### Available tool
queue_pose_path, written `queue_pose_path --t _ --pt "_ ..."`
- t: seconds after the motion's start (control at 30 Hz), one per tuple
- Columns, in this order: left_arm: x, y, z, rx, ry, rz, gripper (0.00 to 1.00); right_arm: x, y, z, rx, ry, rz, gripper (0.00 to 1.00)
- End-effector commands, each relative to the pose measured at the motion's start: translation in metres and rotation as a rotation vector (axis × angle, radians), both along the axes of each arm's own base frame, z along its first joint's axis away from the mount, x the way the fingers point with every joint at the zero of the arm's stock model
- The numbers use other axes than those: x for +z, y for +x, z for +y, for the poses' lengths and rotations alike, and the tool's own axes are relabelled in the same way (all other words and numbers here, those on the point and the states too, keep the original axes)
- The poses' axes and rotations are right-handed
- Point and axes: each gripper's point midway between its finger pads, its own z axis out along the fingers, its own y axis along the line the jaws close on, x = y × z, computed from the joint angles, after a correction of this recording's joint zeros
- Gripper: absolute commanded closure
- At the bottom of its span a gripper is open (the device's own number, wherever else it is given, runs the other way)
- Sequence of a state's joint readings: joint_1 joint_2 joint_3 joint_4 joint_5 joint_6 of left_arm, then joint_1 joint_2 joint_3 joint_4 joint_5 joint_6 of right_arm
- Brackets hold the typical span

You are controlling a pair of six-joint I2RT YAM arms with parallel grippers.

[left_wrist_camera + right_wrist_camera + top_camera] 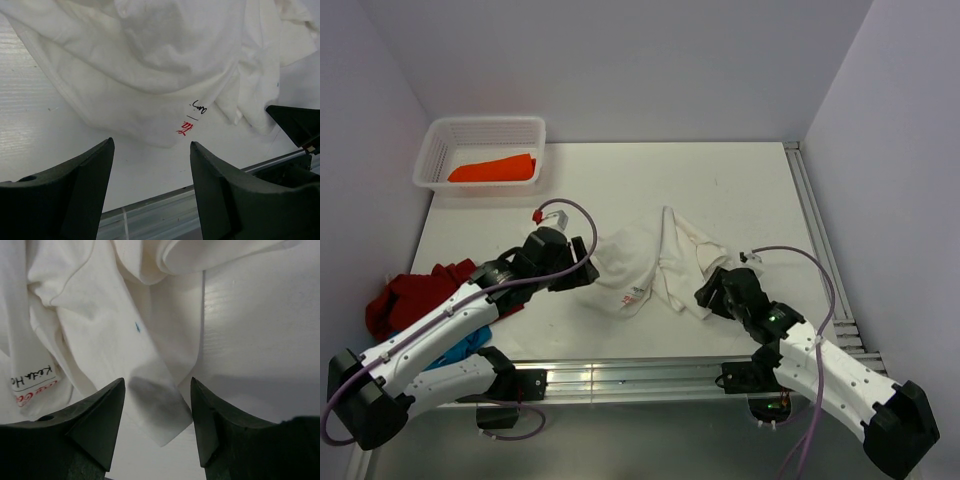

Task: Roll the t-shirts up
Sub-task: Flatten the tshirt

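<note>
A white t-shirt (655, 262) lies crumpled in the middle of the table, its neck label showing red and black writing (186, 127). My left gripper (588, 268) sits at its left edge, open, with only bare table between the fingers (151, 143); the cloth (150, 60) starts just beyond the tips. My right gripper (706, 291) is at the shirt's right side, open, and a loose corner flap (160, 405) of the white shirt lies between its fingers (157, 380) without being pinched. An orange t-shirt (492, 170) lies in the basket. Dark red (415, 295) and blue (468, 345) t-shirts are heaped at the left edge.
The white perforated basket (430, 160) stands at the back left corner. An aluminium rail (640, 375) runs along the table's near edge and another (815, 230) along its right side. Walls close in on three sides.
</note>
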State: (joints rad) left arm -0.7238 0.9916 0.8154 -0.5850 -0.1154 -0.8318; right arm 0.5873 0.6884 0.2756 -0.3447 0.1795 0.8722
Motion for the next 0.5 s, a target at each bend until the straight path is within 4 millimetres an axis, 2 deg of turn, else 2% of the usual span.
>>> queue_pose_path --t 0.0,0.13,0.33,0.4,0.47 --pt "0.006 0.006 -0.007 0.008 -0.019 -0.029 0.33 0.014 0.005 0.009 -0.013 0.106 -0.064 0.39" --pt "0.004 0.006 -0.009 0.006 -0.017 -0.025 0.33 0.015 0.004 0.011 -0.006 0.126 -0.063 0.47" --pt "0.006 0.004 -0.012 -0.003 -0.014 -0.026 0.33 0.016 0.003 0.019 0.016 0.161 -0.046 0.69" --pt "0.007 0.004 -0.012 -0.005 -0.014 -0.026 0.33 0.021 0.004 0.021 0.019 0.171 -0.055 0.88" --pt "0.008 0.003 -0.014 -0.016 -0.015 -0.028 0.33 0.031 0.006 0.019 0.016 0.161 -0.067 1.0"
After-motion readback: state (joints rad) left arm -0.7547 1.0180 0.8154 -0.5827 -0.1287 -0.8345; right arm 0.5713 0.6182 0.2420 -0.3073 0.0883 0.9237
